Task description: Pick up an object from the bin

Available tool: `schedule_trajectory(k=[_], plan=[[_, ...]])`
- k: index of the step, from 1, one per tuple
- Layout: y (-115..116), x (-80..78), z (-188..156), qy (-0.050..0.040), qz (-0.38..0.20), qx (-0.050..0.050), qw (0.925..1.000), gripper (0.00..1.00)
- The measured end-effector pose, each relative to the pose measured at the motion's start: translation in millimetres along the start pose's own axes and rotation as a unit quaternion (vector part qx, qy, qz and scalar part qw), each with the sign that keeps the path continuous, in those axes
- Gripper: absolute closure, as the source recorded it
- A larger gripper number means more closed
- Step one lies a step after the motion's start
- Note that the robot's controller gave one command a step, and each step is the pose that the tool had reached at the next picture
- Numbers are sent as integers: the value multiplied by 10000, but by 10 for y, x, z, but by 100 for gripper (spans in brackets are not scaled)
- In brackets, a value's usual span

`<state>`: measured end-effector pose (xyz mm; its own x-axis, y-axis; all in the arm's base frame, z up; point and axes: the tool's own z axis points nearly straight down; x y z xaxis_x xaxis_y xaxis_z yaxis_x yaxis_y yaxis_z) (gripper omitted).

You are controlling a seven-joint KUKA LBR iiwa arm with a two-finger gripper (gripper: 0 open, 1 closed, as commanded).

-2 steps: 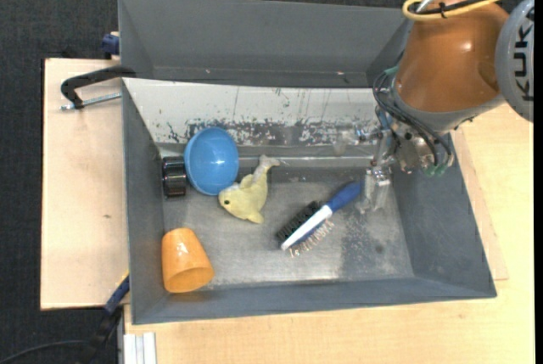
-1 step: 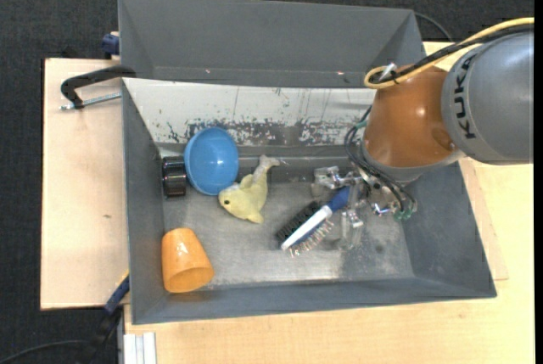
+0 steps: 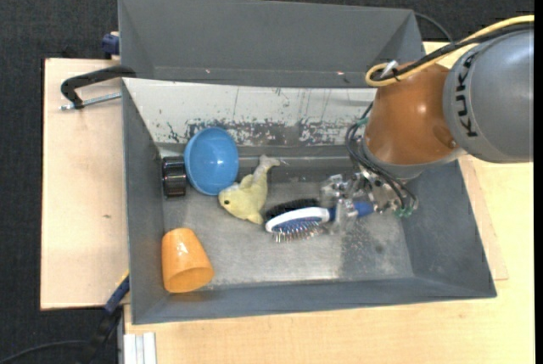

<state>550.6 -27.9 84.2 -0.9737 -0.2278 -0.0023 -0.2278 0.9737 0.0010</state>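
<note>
Looking into the grey bin (image 3: 399, 256), we see the gripper (image 3: 342, 203) low over the floor right of centre, just beside the right end of a blue-and-white hairbrush (image 3: 297, 221) with a black back. We cannot tell how far it is open or whether it has hold of anything. Left of the brush lie a pale yellow soft toy (image 3: 246, 198), a blue bowl (image 3: 212, 160) tipped on its side and a small black cylinder (image 3: 174, 176), while an orange cup (image 3: 185, 260) lies in the lower left corner.
</note>
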Motion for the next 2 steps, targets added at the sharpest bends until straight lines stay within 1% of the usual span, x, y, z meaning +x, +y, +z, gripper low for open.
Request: schedule_trajectory(k=[1,2], plan=[[-776,217,139,8,-2410,-16,9705,100],[-978,112,-1575,-48,-2309,44,9730,100]])
